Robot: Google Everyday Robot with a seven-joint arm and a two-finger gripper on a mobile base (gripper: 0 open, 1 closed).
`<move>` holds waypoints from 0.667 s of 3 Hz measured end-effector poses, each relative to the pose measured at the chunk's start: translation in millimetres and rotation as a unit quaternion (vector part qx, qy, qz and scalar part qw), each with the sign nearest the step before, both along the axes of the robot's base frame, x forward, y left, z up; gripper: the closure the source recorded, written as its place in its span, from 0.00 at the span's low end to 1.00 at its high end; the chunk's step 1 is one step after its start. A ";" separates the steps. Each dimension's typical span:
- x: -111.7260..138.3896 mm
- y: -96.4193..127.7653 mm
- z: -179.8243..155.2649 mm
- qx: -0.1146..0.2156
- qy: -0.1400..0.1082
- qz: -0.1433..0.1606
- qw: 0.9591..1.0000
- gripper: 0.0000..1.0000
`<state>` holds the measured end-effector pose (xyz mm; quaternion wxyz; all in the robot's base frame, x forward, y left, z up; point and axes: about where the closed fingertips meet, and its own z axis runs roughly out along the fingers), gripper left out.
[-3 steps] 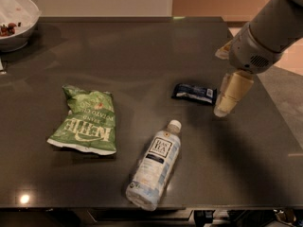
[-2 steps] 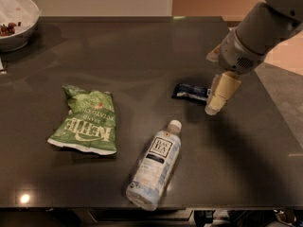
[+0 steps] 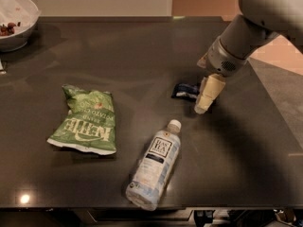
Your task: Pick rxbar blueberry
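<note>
The rxbar blueberry (image 3: 183,91) is a small flat dark navy bar with white patches, lying on the dark table (image 3: 142,56) right of centre. My gripper (image 3: 206,94) hangs from the arm at the upper right and reaches down over the bar's right end, hiding that part. Its cream tip points down at the table just right of the visible part of the bar. I cannot tell whether it touches the bar.
A green Kettle chip bag (image 3: 86,121) lies at the left. A clear white-capped tea bottle (image 3: 155,164) lies on its side near the front edge. A white bowl (image 3: 14,20) stands at the far left corner. The table's right edge runs close behind the arm.
My gripper has moved left, from beside the bar's right end to over it. The bar, bag and bottle have not moved.
</note>
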<state>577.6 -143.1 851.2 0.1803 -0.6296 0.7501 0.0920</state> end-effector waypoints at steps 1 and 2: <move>10.3 -3.0 -13.0 0.001 0.013 -0.004 1.000 0.00; 15.3 -4.3 -20.7 -0.002 0.024 -0.004 1.000 0.16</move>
